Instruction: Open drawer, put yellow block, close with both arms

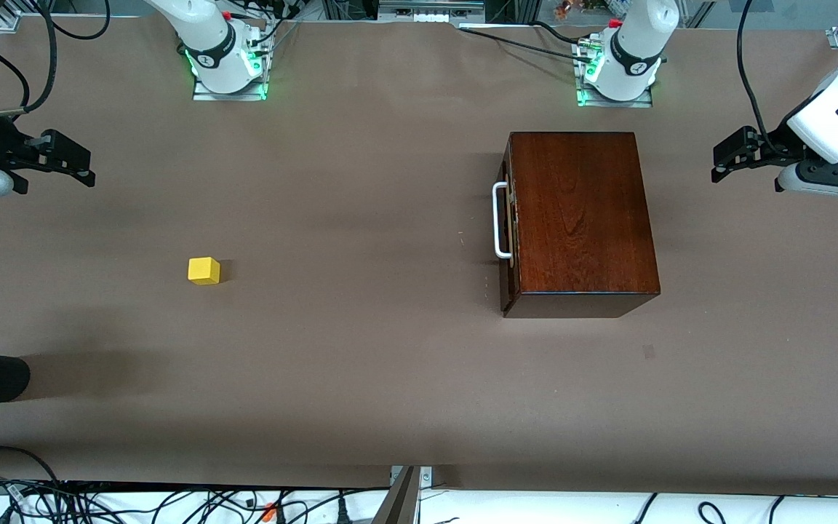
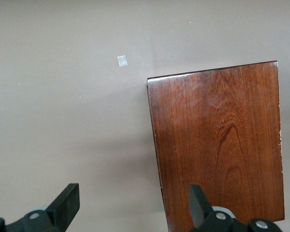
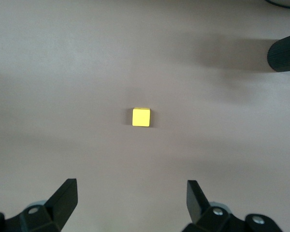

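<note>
Judging the yellow block [image 1: 204, 270] light and rigid, I'd pinch its flat sides; drawer [image 1: 508, 218] shut; left gripper [image 2: 133, 205] and right gripper [image 3: 130, 200] wait, jaws apart.

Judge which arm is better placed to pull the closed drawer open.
Left, probably. The left gripper hangs open at the box's end of the table; the right gripper, open too, hangs at the yellow block's end. The drawer handle faces the block.
</note>
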Robot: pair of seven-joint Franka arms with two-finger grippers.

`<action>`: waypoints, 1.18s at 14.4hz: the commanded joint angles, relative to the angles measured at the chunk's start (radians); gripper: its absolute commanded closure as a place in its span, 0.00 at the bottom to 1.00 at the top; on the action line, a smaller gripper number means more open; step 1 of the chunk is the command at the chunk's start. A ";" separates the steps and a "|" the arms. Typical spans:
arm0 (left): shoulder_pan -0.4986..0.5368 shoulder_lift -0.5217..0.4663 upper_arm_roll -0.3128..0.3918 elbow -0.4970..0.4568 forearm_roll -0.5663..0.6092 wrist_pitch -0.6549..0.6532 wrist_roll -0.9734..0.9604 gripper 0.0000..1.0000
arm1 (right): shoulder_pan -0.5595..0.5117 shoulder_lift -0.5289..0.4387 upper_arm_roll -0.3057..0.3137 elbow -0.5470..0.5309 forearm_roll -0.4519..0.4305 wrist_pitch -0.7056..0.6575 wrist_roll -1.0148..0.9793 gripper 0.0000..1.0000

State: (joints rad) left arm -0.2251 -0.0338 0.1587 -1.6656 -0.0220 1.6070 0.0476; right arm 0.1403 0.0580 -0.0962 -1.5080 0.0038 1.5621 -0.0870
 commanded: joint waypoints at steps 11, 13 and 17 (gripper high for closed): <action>0.012 0.006 -0.005 0.018 0.010 -0.002 0.018 0.00 | -0.005 0.009 -0.002 0.025 0.019 -0.008 0.006 0.00; 0.012 0.006 -0.010 0.021 0.016 -0.006 0.017 0.00 | -0.005 0.009 -0.002 0.025 0.019 -0.008 0.007 0.00; 0.010 0.009 -0.011 0.032 0.014 -0.010 0.003 0.00 | -0.005 0.009 -0.002 0.025 0.019 -0.008 0.006 0.00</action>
State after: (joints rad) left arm -0.2221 -0.0338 0.1564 -1.6578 -0.0220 1.6072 0.0479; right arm 0.1402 0.0580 -0.0969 -1.5080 0.0038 1.5623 -0.0869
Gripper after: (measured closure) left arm 0.000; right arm 0.000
